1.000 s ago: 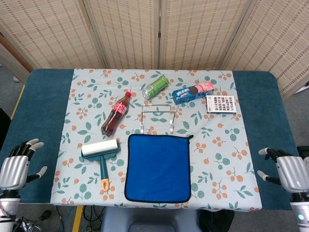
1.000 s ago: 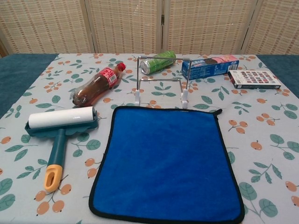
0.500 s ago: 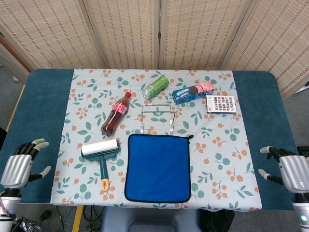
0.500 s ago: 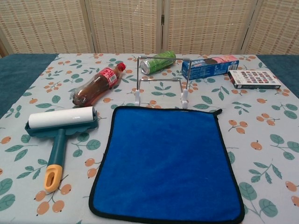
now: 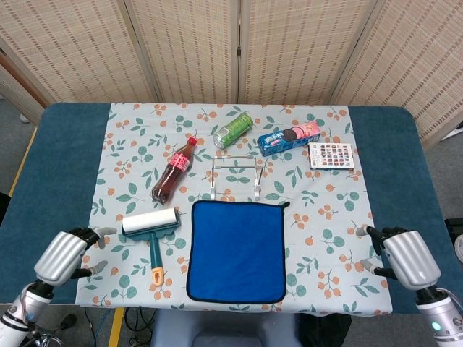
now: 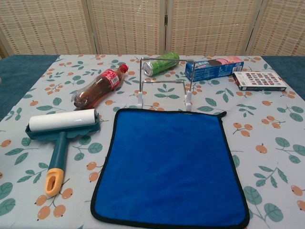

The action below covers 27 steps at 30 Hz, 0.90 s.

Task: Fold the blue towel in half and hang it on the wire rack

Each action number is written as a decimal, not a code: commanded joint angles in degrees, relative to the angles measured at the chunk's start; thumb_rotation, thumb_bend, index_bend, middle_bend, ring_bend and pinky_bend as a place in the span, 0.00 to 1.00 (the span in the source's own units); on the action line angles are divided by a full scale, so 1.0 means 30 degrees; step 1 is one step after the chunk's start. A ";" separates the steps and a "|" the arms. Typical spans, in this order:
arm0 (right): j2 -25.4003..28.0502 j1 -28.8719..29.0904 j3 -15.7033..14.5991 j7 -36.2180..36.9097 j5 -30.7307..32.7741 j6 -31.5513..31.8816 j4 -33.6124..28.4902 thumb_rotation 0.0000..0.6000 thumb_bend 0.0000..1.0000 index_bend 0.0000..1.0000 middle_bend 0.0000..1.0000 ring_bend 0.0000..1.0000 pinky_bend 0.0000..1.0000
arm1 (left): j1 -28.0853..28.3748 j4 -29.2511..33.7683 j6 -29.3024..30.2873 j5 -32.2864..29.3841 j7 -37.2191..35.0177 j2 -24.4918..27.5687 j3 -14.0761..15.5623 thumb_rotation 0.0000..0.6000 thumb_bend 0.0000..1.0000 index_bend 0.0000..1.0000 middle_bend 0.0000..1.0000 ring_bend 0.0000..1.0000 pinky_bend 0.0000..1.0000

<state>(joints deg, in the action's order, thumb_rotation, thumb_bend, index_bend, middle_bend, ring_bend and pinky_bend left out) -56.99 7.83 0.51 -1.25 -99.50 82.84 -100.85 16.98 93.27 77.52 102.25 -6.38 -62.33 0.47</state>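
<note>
The blue towel (image 5: 236, 250) (image 6: 170, 164) lies flat and unfolded near the table's front edge, black-trimmed. Just behind it stands the wire rack (image 5: 236, 177) (image 6: 165, 82), empty. My left hand (image 5: 64, 256) hovers over the front left of the table, left of the lint roller, fingers apart and holding nothing. My right hand (image 5: 404, 256) hovers over the front right corner, well right of the towel, also empty with fingers spread. Neither hand shows in the chest view.
A lint roller (image 5: 150, 230) lies left of the towel. A cola bottle (image 5: 173, 171), a green can (image 5: 233, 129), a cookie box (image 5: 289, 137) and a flat patterned box (image 5: 331, 155) lie around and behind the rack. The floral cloth (image 5: 325, 224) covers the table's middle.
Both hands have moved inward toward the towel, the left one rightward and the right one leftward. The towel and other objects have not moved.
</note>
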 commanded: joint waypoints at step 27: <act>-0.1870 0.1987 -0.2084 -0.1324 -0.2085 -0.3868 -0.0060 1.00 0.09 0.39 0.89 0.83 0.87 | 0.5697 -0.2411 -0.4769 0.4945 0.0507 -0.5601 0.2204 1.00 0.20 0.35 0.99 0.90 0.99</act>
<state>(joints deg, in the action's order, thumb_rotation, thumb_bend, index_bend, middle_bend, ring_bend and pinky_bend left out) -62.38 13.62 -5.55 -5.19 -105.76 71.46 -101.23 33.44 86.78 63.82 117.13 -5.04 -78.25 6.82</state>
